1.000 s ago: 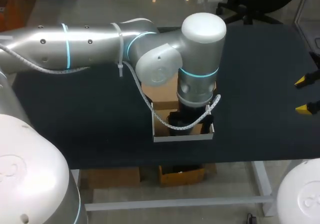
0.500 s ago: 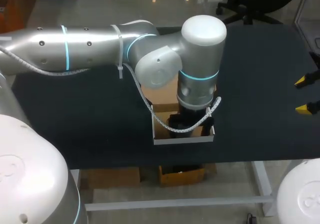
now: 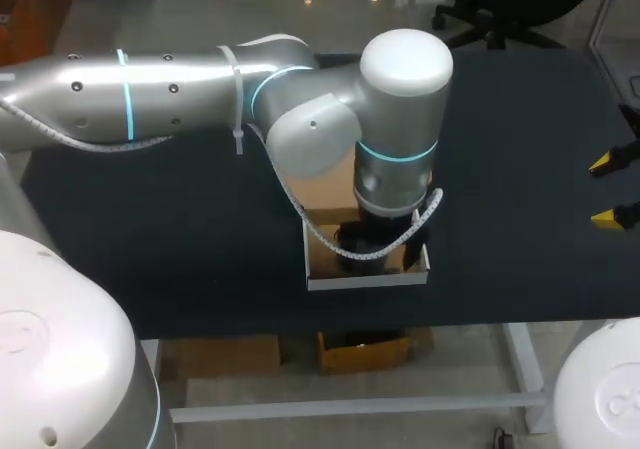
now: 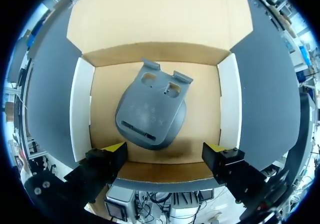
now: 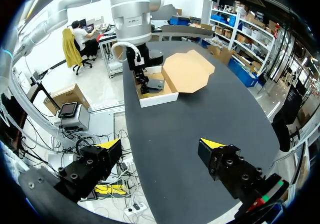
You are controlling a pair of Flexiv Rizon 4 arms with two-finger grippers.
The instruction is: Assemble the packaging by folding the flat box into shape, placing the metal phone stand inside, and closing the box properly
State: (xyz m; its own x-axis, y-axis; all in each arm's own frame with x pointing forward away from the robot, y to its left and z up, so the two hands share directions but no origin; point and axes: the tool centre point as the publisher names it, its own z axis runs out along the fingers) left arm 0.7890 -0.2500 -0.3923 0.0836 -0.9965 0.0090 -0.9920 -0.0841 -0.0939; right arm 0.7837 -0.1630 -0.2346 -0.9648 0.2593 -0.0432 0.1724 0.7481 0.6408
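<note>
The folded box (image 3: 365, 281) stands open at the table's front edge, with white side walls (image 4: 82, 109) and a brown inside. Its lid flap (image 4: 160, 19) lies flat behind it. The grey metal phone stand (image 4: 150, 112) lies flat on the box floor. My left gripper (image 4: 164, 151) hangs straight above the box, open, its yellow-tipped fingers (image 4: 114, 148) near the front wall and clear of the stand. My left arm (image 3: 400, 119) hides most of the box in the head view. My right gripper (image 5: 160, 145) is open and empty at the table's right edge (image 3: 610, 191), far from the box (image 5: 157, 92).
The black table top (image 3: 520, 119) stretches wide between the box and my right gripper. The lid flap (image 5: 187, 70) spreads over the table behind the box.
My left arm has shifted slightly over the box, its gripper staying open. The stand, the box and my right arm have not moved.
</note>
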